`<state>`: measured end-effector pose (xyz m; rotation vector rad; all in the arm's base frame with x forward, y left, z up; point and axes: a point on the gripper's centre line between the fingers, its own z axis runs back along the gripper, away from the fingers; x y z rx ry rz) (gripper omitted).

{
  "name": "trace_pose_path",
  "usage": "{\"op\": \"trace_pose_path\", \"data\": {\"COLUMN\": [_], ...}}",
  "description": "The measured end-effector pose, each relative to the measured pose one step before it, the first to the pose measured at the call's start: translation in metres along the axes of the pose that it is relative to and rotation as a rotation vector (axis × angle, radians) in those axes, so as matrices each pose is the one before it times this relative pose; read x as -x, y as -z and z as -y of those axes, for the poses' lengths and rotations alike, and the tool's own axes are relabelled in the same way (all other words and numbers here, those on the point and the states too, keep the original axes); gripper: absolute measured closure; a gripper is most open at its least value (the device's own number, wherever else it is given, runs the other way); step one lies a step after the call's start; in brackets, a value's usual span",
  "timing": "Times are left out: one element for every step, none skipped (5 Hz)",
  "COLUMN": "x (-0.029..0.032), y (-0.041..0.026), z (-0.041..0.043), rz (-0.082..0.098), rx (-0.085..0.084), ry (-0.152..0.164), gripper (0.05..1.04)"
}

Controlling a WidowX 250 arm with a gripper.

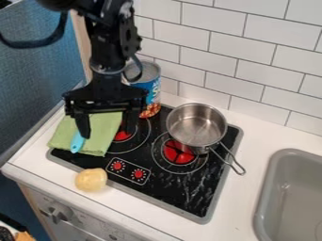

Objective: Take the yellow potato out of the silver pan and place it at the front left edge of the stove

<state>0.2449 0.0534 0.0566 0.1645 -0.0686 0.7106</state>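
The gripper (107, 126) is above the left part of the stove (189, 196), its two fingers wide apart. On the stove's left edge lies the green cloth (99, 139) with a blue utensil (76, 142).

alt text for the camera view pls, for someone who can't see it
An open black gripper hangs over a green cloth and a blue utensil at the left of a stove. A metal pot sits on the stove's right side, a can stands at its back, and a potato lies by its front edge; a gray sink is at right.
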Motion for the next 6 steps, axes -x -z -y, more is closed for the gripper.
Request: {"op": "trace_pose_path", "data": {"x": [-0.00604,-0.00794,-0.01133,-0.01535,-0.01849,-0.01376], "y": [-0.01330,-0.01410,-0.01478,-0.00589,0.00456,0.00212], "z": [0.00641,0.01253,0.01562,0.02215,0.02091,0.01028], "rz": [-0.0019,0.0185,0.0262,0.0064,0.0178,0.0145], "rx": [-0.0087,-0.0064,0.0273,0.0318,-0.0097,0.0070], "ry": [0.0590,0.1055,0.0849,0.1258,0.0744,0.0503], "gripper": [0.083,0.083,0.083,0.083,0.083,0.083]}}
